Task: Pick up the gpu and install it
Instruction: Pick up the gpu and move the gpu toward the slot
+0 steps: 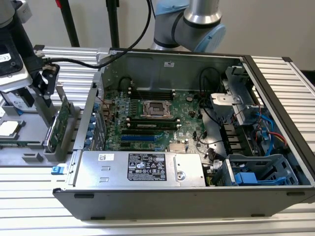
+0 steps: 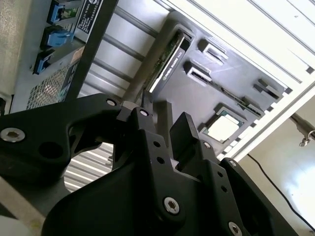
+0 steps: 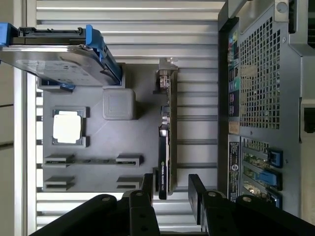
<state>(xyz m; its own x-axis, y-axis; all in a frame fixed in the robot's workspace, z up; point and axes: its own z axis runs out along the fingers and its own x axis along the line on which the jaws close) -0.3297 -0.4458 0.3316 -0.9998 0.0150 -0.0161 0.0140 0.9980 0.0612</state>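
Your gripper [image 3: 171, 183] is open and empty, with one finger to each side of the gpu [image 3: 166, 132] line. The gpu stands on edge in the grey holder [image 3: 98, 162], beside the computer case [image 3: 256, 73]. Its long axis runs through the finger gap.

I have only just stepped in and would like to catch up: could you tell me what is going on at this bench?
The arm's gripper hangs open just above the gpu, which stands on edge in a slot of the grey parts holder beside the open computer case. In the first wrist view the fingers line up on either side of the card, but they have not closed on it, so the gpu is not yet picked up.
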